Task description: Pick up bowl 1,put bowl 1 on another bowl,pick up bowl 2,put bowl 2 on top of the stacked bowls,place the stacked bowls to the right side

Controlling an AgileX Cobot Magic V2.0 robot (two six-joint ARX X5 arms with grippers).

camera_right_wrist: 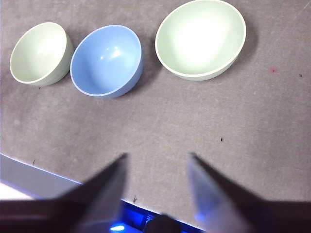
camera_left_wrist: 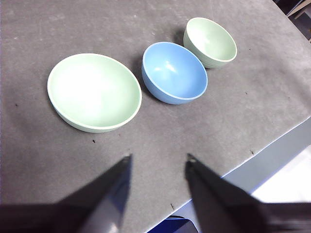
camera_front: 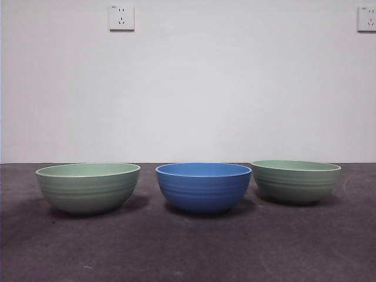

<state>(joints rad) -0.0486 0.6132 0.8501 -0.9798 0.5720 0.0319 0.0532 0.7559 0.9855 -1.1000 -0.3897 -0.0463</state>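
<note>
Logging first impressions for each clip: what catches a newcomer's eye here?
Three same-sized ribbed bowls in a row on the dark table mat: the blue bowl in the middle, a pale green bowl on one side, another pale green bowl on the other. None are stacked, and both grippers hover open.

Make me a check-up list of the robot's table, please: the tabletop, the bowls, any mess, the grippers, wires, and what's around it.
Surface: dark grey mat, with a few small specks.
Job's things: blue bowl stands in the middle, a pale green bowl on the left and a pale green bowl on the right; all upright, apart, empty, nothing stacked yet.
Clutter: nothing seen.
Grippers: left gripper open, above the mat, holding nothing; right gripper open, likewise.
Cables: nothing seen.
Surroundings: white wall with two sockets.
</note>
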